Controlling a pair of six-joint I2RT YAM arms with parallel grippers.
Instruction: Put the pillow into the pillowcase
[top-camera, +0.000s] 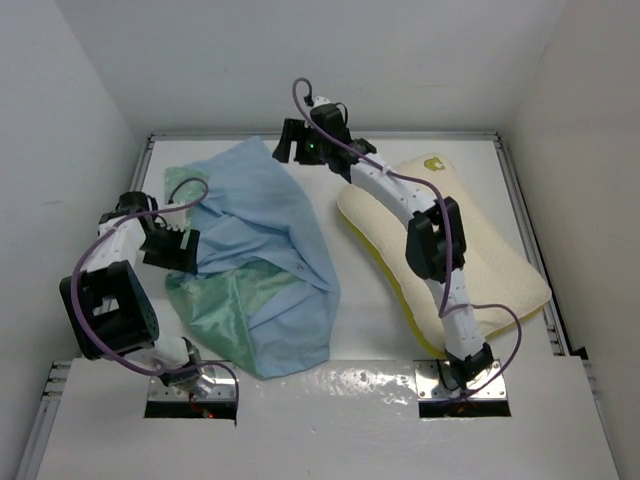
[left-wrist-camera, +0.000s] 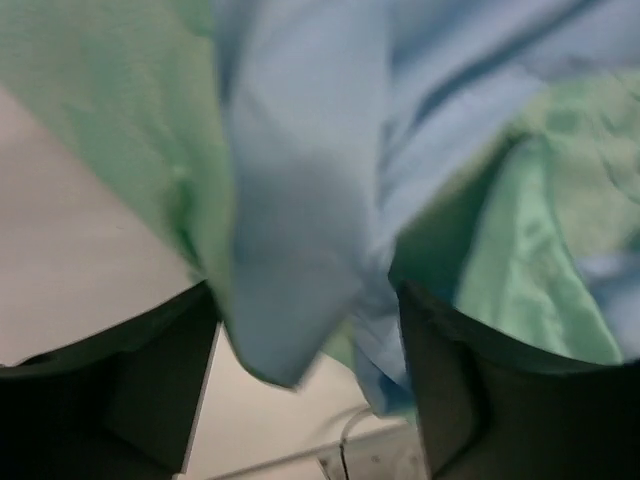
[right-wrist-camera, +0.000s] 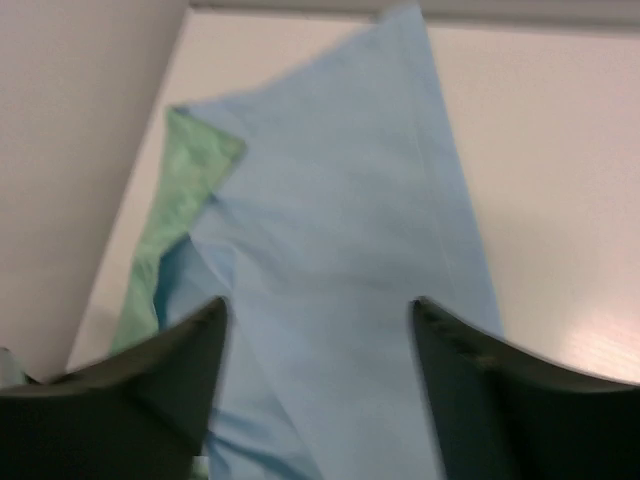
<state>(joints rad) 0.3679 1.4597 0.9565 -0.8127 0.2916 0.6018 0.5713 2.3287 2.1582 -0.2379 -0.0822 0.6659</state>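
The pillowcase (top-camera: 265, 230) lies crumpled left of centre, light blue side up, with its mint green face (top-camera: 215, 300) showing at the near left. The cream pillow (top-camera: 500, 270) rests flat on the right, yellow band along its left edge, partly hidden under the right arm. My left gripper (top-camera: 178, 248) is at the pillowcase's left edge. In the left wrist view it (left-wrist-camera: 305, 295) is open, and a loose blue fold (left-wrist-camera: 300, 200) hangs between the fingers. My right gripper (top-camera: 285, 140) hovers open over the far corner of the blue cloth (right-wrist-camera: 340, 230), fingers apart (right-wrist-camera: 318, 305).
White walls (top-camera: 90, 120) close in the table on the left, back and right, with metal rails along the edges (top-camera: 525, 210). The right arm (top-camera: 435, 245) reaches diagonally across the pillow. Both arm bases (top-camera: 190, 395) sit on the near shelf.
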